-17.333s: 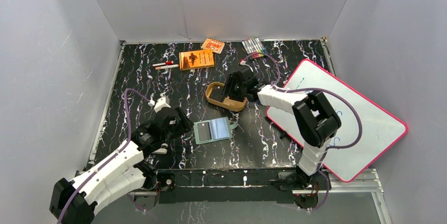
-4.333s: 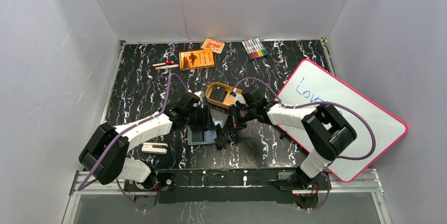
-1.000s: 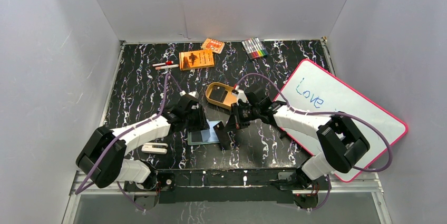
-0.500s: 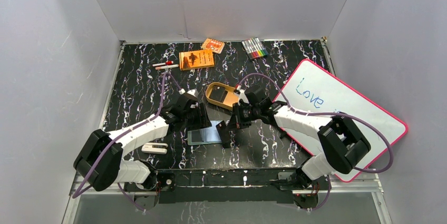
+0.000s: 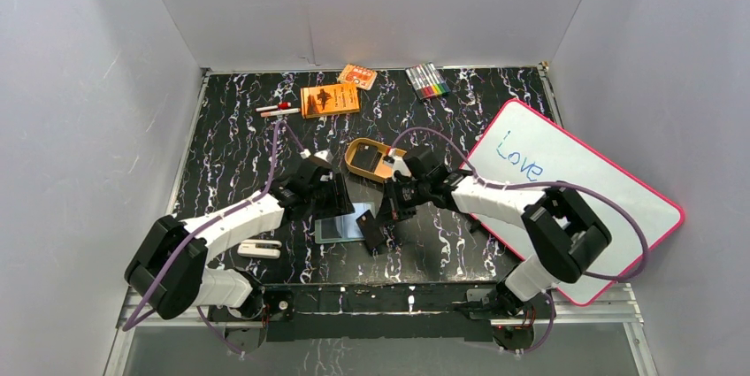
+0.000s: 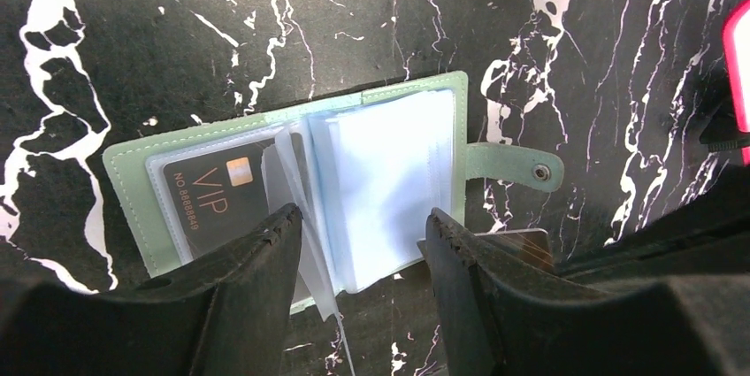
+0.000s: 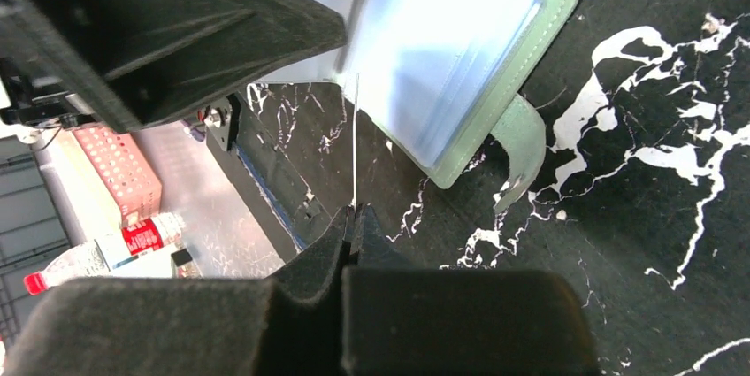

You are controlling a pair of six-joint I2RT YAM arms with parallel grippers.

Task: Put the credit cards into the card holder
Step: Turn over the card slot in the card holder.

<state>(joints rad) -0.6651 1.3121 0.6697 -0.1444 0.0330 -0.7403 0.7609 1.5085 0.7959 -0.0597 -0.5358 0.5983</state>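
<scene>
Right wrist: my right pincer (image 7: pixel 354 217) clenches a credit card (image 7: pixel 355 141) edge-on, long axis toward the card holder (image 7: pixel 460 49); left pincer (image 6: pixel 363 217) released.

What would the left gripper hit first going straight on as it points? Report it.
Probably the clear plastic sleeves of the open sage-green folding card holder, directly ahead of the left gripper's spread fingers; depth is unclear.

Sage-green card holder (image 6: pixel 128 183) with pale blue sleeves (image 6: pixel 389 181), black gold-lettered credit card (image 6: pixel 208 208), black white-veined table (image 6: pixel 133 57).
</scene>
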